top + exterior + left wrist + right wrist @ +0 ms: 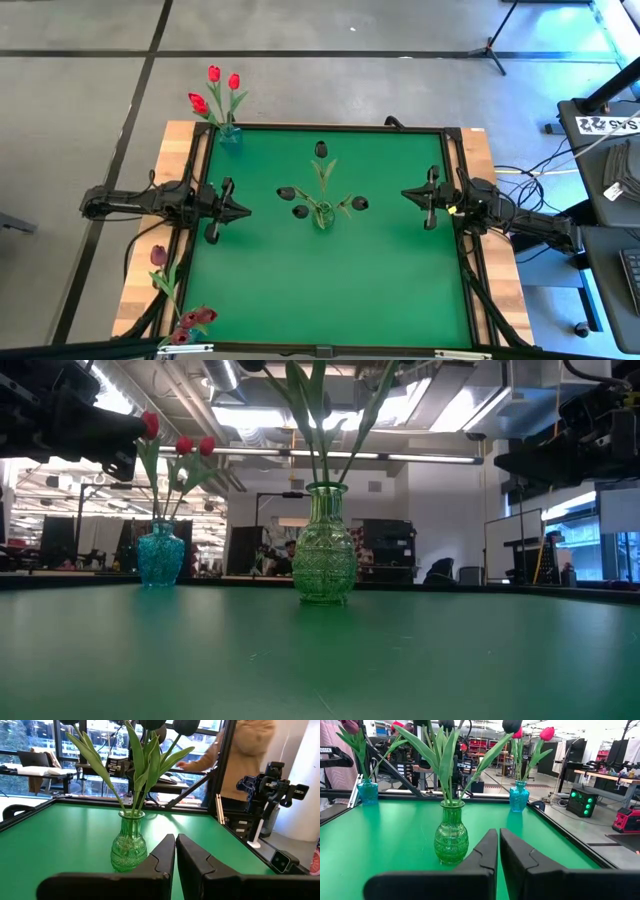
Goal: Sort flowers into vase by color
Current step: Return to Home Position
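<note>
A green glass vase (322,214) stands upright at the middle of the green mat, holding several near-black tulips (321,149) by their stems. It also shows in the low view as the green vase (325,558), and in both wrist views (129,845) (451,836). A blue vase (229,133) at the far left corner holds three red tulips (214,74). Another blue vase (367,791) on the mat's near left corner holds maroon tulips (158,256). My left gripper (243,210) hovers left of the green vase, shut and empty. My right gripper (406,193) hovers right of it, also shut and empty.
A black frame (330,128) borders the green mat, with wooden table margins (175,140) outside it. A person in a tan top (250,755) stands beyond the table's right side. Open mat lies between each gripper and the green vase.
</note>
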